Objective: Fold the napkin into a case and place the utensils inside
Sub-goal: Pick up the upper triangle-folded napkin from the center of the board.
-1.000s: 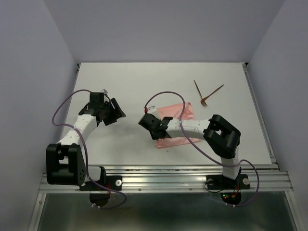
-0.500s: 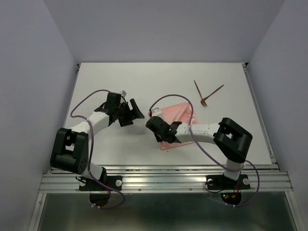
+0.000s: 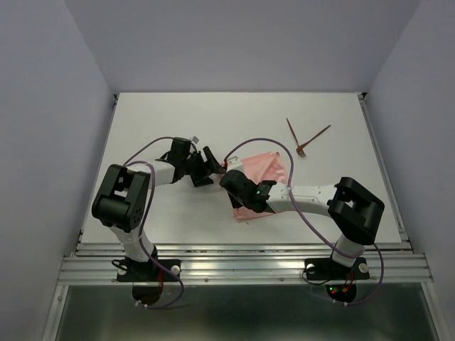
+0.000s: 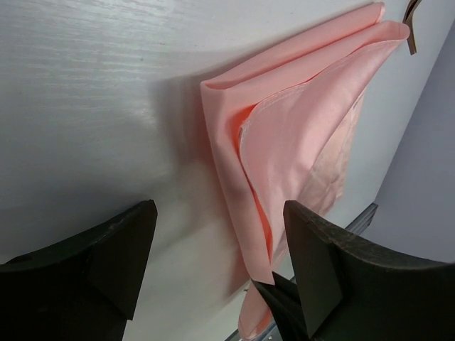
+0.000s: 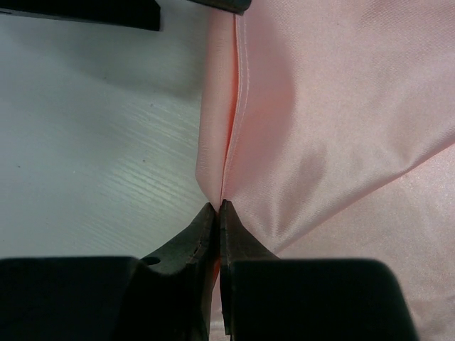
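The salmon-pink napkin (image 3: 266,174) lies folded and creased on the white table, right of centre. It has a loose folded left edge, seen in the left wrist view (image 4: 298,121). My right gripper (image 3: 230,180) is shut on the middle of that left edge, and the right wrist view (image 5: 219,207) shows the cloth (image 5: 327,106) pinched between its fingertips. My left gripper (image 3: 212,168) is open and empty. It lies low just left of the napkin's edge, and its view (image 4: 220,249) looks along the cloth. Two thin reddish-brown utensils, one plain (image 3: 291,130) and one forked (image 3: 313,140), lie crossed behind the napkin.
Grey walls enclose the table on three sides. A metal rail (image 3: 242,266) runs along the near edge. Purple cables (image 3: 256,141) arc over both arms. The right gripper's tip shows in the left wrist view (image 4: 281,302).
My left arm has swung right, from the table's left part to the napkin's left edge. My right gripper has stayed at the napkin's left edge, and its arm has stretched out lower.
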Robot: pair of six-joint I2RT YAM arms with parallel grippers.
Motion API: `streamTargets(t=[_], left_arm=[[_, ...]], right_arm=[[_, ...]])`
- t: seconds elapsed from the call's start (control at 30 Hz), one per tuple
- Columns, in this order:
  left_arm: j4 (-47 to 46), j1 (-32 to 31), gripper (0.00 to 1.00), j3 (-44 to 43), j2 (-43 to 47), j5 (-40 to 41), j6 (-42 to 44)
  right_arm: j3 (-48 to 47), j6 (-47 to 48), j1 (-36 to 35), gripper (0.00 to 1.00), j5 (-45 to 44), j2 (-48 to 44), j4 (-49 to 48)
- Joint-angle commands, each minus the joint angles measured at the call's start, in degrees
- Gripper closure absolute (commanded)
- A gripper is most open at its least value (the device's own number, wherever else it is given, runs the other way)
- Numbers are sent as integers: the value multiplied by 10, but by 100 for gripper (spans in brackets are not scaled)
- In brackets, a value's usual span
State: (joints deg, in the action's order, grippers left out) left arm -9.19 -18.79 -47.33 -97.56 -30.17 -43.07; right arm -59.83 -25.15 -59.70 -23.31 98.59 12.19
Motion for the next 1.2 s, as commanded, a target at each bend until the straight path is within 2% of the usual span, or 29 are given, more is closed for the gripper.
streamTargets(t=[0.0,0.17,0.6,0.73,0.77,0.83,0.87,0.9,0.93,1.0,1.17], left_arm=[[-45,-7,16,-22,-19,-20,-18],[-59,-13,20,-24,-37,-21,-31],[-65,-25,44,-32,-50,7,-42],[-67,-29,60,-40,-53,10,-48],[-68,-30,75,-43,-54,10,-49],[-71,-30,94,-38,-44,20,-60],[-72,-31,100,-35,-39,26,-64],[-72,-31,100,-31,-33,35,-69],[-72,-31,100,-26,-20,40,-76],[-70,-31,100,-22,-11,49,-81],[-43,-31,100,-32,-5,53,-79]], right_arm=[[1,6,-3,92,5,-22,-32],[0,7,-3,92,7,-21,-32],[2,9,-3,91,10,-30,-32],[4,10,-3,90,13,-32,-32],[4,10,-3,89,15,-33,-32],[4,9,-3,72,14,-37,-29],[3,6,-3,62,2,-38,-16],[-2,2,-3,53,-5,-37,-2],[-19,-9,-3,49,-12,-38,14],[-36,-17,-3,41,-20,-36,53],[-67,-53,-32,40,-62,-26,99]])
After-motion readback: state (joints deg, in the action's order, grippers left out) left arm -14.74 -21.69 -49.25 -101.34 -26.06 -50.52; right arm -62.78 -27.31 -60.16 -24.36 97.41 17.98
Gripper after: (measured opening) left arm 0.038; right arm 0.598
